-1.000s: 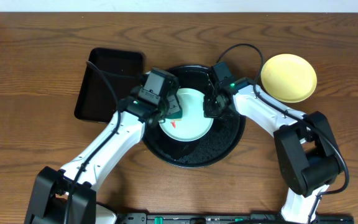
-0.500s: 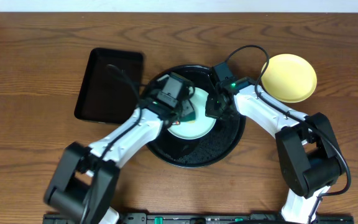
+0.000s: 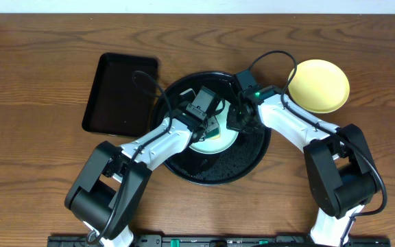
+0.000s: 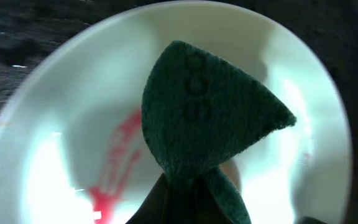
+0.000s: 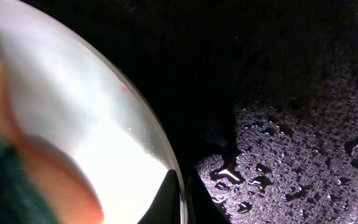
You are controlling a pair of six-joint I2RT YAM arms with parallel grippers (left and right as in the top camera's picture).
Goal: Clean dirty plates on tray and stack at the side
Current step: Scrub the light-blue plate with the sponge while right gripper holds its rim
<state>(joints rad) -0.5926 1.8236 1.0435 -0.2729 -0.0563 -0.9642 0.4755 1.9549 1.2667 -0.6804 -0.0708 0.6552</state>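
Note:
A pale mint plate (image 3: 223,139) lies in the round black tray (image 3: 211,169). In the left wrist view this plate (image 4: 55,112) carries a red smear (image 4: 118,158). My left gripper (image 3: 208,123) (image 4: 188,190) is shut on a teal sponge (image 4: 207,121), which is pressed onto the middle of the plate. At the plate's right edge my right gripper (image 3: 236,121) (image 5: 180,190) is shut on the rim (image 5: 166,155), one finger inside and one outside. A yellow plate (image 3: 318,85) rests on the table to the right of the tray.
A smaller rectangular black tray (image 3: 118,92) sits left of the round one. The round tray's floor (image 5: 291,155) is wet with droplets. Both arms cross over the tray, and a cable (image 3: 269,55) loops behind the right wrist.
My left gripper has lowered the sponge, moving rightward, onto the middle of the plate. The right gripper has kept its hold on the rim without moving.

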